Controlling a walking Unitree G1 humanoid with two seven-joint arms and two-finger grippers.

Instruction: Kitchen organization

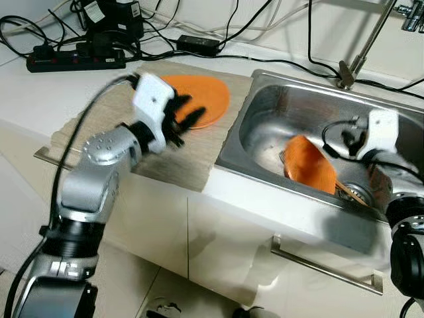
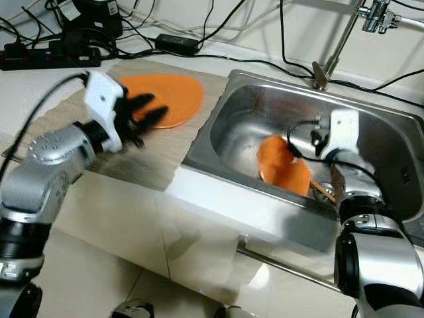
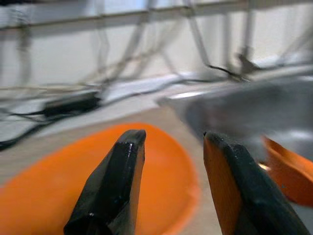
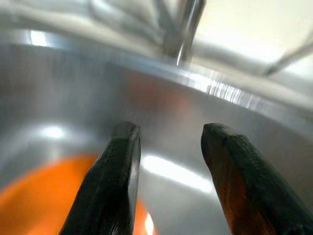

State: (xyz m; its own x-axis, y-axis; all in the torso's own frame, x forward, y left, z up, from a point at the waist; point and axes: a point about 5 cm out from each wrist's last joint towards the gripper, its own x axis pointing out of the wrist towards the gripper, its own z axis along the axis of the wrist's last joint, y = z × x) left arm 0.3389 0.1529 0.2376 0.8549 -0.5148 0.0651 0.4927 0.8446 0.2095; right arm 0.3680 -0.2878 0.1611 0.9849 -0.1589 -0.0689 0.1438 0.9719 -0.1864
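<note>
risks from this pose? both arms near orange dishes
1. The orange dish in the sink leans tilted; a nudge from the open right gripper above it could make it slide or drop flat.
2. The open left gripper hovers at the plate on the mat; pushing could shove it toward the sink edge.
3. Cables trail behind the sink and could snag.

We are looking down at a home kitchen. A stainless steel sink basin is set into a white countertop, with a slim metal tap rising behind it. An orange plate leans inside the basin, and a second flat orange plate lies on a beige woven mat beside it. Below us run white cabinet fronts with a metal bar handle. A black power strip with tangled cables sits against the wall.
</note>
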